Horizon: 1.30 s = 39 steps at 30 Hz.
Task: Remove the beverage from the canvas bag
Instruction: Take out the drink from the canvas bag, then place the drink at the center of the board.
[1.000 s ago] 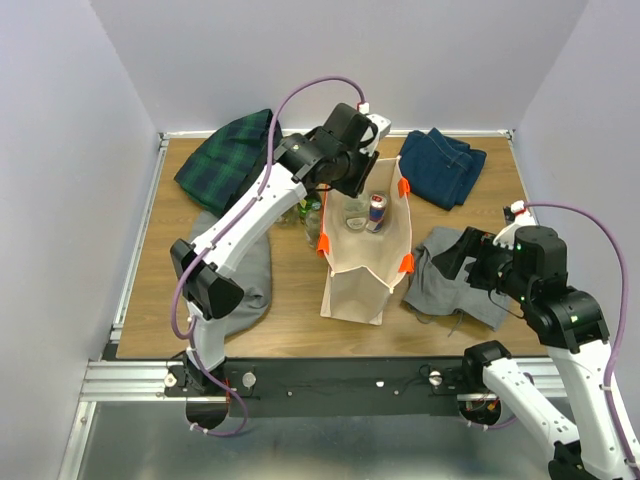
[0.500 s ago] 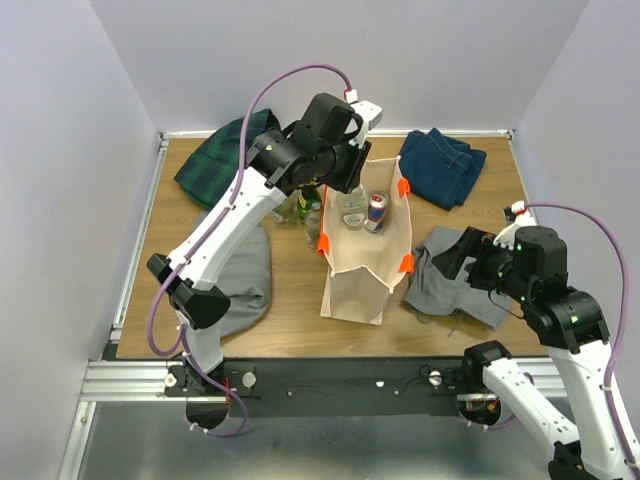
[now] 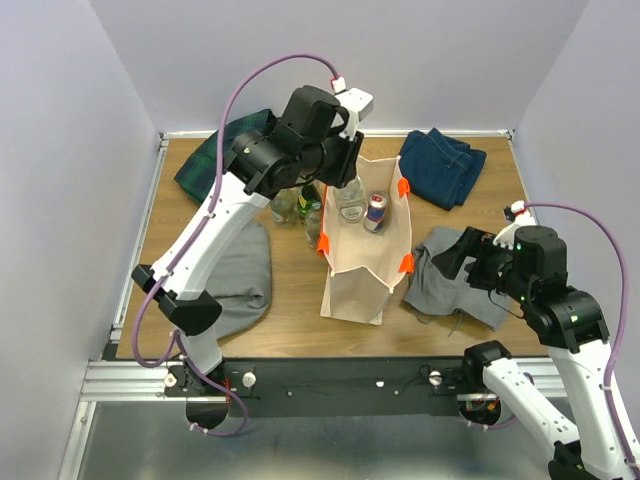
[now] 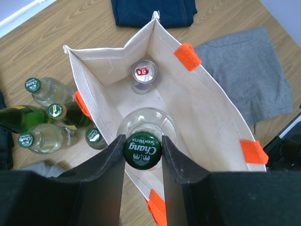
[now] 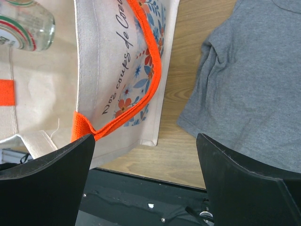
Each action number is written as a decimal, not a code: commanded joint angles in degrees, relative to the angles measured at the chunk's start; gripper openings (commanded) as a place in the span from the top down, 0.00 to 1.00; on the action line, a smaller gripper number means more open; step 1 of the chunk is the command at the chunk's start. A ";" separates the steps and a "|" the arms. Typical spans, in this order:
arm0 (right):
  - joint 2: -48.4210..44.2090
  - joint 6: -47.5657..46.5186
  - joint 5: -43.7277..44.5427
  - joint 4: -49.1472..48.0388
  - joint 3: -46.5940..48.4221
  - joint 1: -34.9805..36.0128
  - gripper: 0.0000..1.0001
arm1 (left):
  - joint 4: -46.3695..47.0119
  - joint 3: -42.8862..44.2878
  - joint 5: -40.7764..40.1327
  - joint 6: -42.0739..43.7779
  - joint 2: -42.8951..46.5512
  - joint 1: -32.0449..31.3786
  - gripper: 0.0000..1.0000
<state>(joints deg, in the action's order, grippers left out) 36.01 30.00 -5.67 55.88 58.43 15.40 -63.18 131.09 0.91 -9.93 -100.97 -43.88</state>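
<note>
Pale lilac walls close in a wooden bench (image 3: 290,285), at whose middle the upright beige canvas bag with bright orange handles (image 3: 355,285) stands with its mouth open. The left claw (image 4: 142,146) is clamped on the green cap of a clear glass soda-water bottle (image 4: 146,125); the wrist view shows one dark finger on each side of the cap. The bottle's body lies within the bag's mouth, in its far left part, and whether its base touches the bag's floor cannot be told. Beside it inside the bag stands a blue-and-silver drink can with a red tab (image 4: 143,75). Just outside the bag's left wall is a cluster of green-capped glass bottles (image 4: 47,136). The right claw (image 5: 146,139) has its fingers wide apart with nothing between them, near the bag's right side and over a crumpled grey shirt (image 5: 244,84). A folded dark blue denim garment (image 3: 445,165) lies at the far right, a green plaid cloth (image 3: 215,165) at the far left.
</note>
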 commanded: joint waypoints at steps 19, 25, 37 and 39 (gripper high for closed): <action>0.20 0.76 -1.18 -0.42 -0.08 0.16 0.02 | 4.82 1.63 -12.77 -1.05 12.63 0.11 1.00; 0.29 0.76 -1.18 -0.42 0.19 0.25 0.02 | 4.29 -0.56 -18.48 -1.49 14.92 0.20 1.00; 0.29 0.94 -1.18 -0.33 0.36 0.25 0.02 | 6.66 -10.50 -26.04 -3.51 20.81 1.07 1.00; 0.29 0.94 -1.10 0.02 0.54 0.16 0.02 | 7.36 -12.42 -26.22 -3.51 21.25 1.51 1.00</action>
<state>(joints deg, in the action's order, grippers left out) 36.34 30.24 -5.72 55.86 58.43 15.40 -64.86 119.68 -21.43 -12.51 -83.53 -43.11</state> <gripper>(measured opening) 0.974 0.413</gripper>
